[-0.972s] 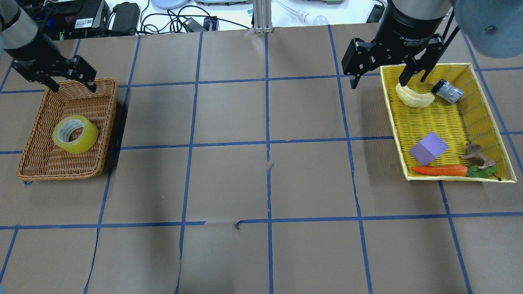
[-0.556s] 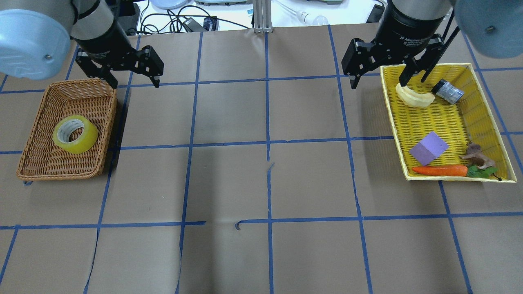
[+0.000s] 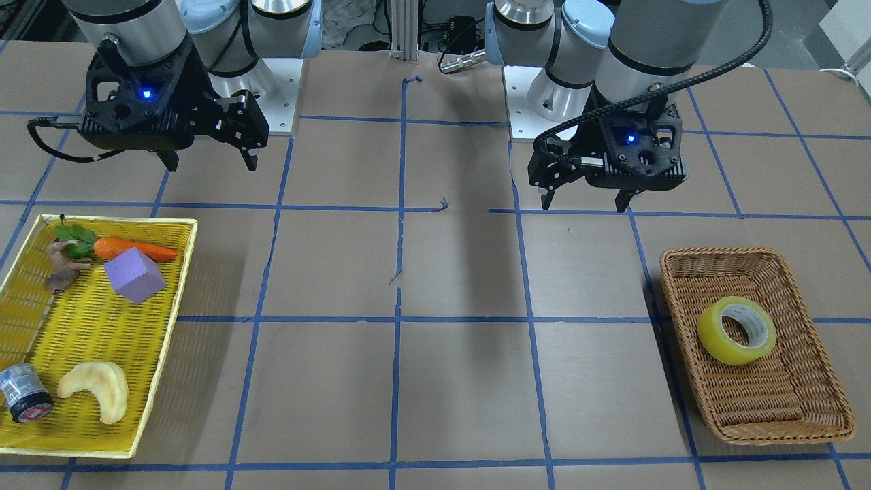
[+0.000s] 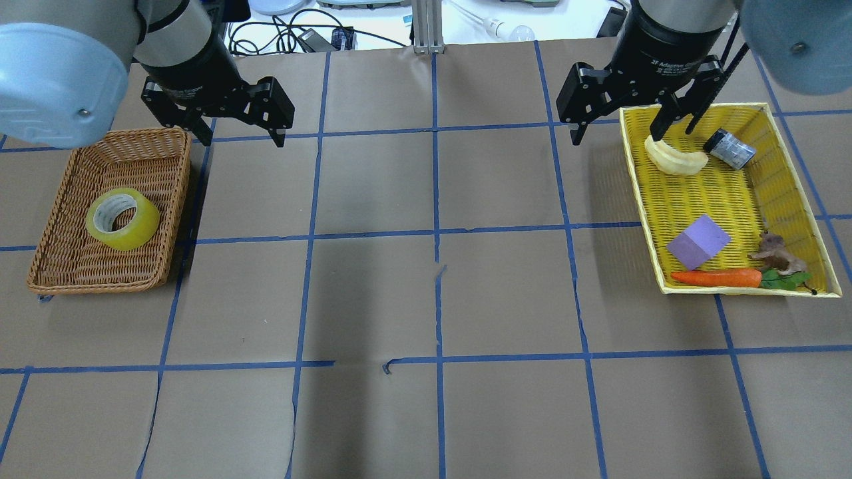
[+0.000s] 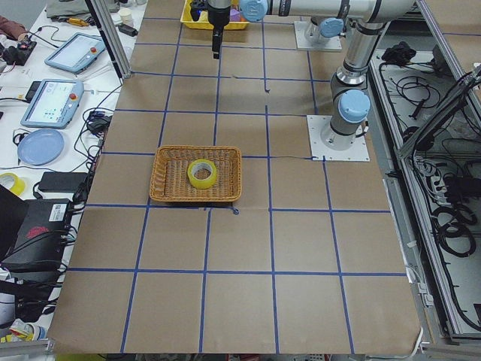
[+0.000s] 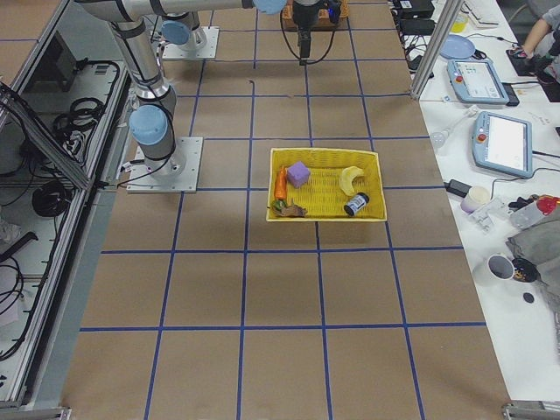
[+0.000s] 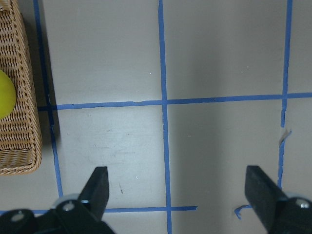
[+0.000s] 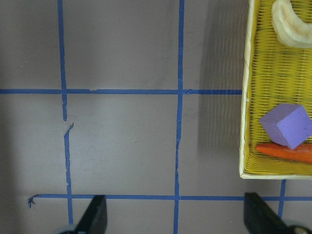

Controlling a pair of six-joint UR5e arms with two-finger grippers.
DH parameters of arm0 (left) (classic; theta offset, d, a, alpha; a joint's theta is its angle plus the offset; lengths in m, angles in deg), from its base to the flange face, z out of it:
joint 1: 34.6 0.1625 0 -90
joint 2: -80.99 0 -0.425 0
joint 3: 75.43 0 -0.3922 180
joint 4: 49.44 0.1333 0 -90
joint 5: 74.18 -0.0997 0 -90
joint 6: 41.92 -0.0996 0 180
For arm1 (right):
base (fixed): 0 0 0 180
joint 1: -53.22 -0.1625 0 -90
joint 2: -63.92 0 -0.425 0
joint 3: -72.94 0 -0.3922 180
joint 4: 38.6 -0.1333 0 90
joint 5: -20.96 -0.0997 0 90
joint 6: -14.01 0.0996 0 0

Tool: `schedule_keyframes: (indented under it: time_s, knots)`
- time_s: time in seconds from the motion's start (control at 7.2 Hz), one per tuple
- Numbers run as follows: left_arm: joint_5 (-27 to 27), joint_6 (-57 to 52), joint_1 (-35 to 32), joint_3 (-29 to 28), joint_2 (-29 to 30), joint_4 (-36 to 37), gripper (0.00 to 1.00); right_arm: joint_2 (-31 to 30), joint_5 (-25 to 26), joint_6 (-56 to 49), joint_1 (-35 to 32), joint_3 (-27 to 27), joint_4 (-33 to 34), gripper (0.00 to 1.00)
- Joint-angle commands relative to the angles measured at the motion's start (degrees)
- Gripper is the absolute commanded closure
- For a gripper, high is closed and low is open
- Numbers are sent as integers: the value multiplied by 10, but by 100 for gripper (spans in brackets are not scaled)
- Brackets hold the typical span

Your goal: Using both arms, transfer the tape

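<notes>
The tape (image 4: 122,218), a yellow ring with a pale core, lies flat in the wicker basket (image 4: 110,287) at the table's left. It also shows in the front view (image 3: 737,330), in the left side view (image 5: 201,173), and as a yellow sliver in the left wrist view (image 7: 4,95). My left gripper (image 4: 243,140) is open and empty. It hangs above the table just past the basket's far right corner (image 3: 582,204). My right gripper (image 4: 619,136) is open and empty, high over the near left corner of the yellow tray (image 4: 639,193).
The yellow tray holds a purple cube (image 4: 698,241), a carrot (image 4: 715,277), a pale curved piece (image 4: 675,159) and a small dark cylinder (image 4: 729,149). Brown paper with blue tape lines covers the table. Cables and devices lie beyond the far edge.
My left arm has swung to the right, from over the basket's far left corner to past its far right corner. The right arm and the tape have not moved.
</notes>
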Motion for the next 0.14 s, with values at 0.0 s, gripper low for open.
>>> schedule_keyframes:
  time_s: [0.0]
  knots:
    - [2,-1,-1,2,-11,-15,0,0,0,0,0,0,1,0]
